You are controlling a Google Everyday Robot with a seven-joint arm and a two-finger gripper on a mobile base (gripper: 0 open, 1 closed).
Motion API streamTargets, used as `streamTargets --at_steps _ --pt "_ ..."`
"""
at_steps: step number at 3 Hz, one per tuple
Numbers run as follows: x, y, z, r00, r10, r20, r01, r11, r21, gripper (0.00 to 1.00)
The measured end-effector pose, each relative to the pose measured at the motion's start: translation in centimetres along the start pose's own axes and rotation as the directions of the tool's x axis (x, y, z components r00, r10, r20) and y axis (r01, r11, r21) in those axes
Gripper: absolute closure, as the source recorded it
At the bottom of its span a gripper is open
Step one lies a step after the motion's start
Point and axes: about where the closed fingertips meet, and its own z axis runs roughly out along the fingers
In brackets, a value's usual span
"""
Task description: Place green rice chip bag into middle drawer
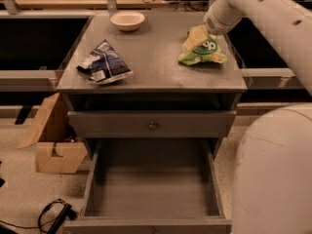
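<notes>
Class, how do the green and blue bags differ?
Colour: green bag bright green, blue bag dark blue and white. Side: green bag right, blue bag left. The gripper is at the green bag, not the blue bag. Both lie on the cabinet top.

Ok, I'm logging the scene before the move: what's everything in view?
green rice chip bag: one, bright green, back right of the cabinet top
snack bag: one, dark blue and white, left of the top
bowl: one, pale, back of the top
cabinet: one, grey, centre
upper drawer: one, grey, shut, round knob
middle drawer: one, grey, pulled open below it
cardboard box: one, brown, floor left
cable: one, black, floor lower left
robot body: white, lower right
arm: one, white, upper right
hand: one, at the green bag's top edge
</notes>
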Motion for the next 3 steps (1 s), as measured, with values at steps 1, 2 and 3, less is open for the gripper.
streamTargets --at_steps 1,2,3 --pt "1.0 -1.3 4.2 0.997 0.075 -0.032 -0.073 0.9953 0.064 0.0" --pt "1.7 -1.2 8.2 0.987 0.155 -0.035 -0.153 0.9869 0.052 0.18" --pt "1.5 -1.0 8.9 0.984 0.177 -0.028 -0.176 0.9837 0.038 0.5"
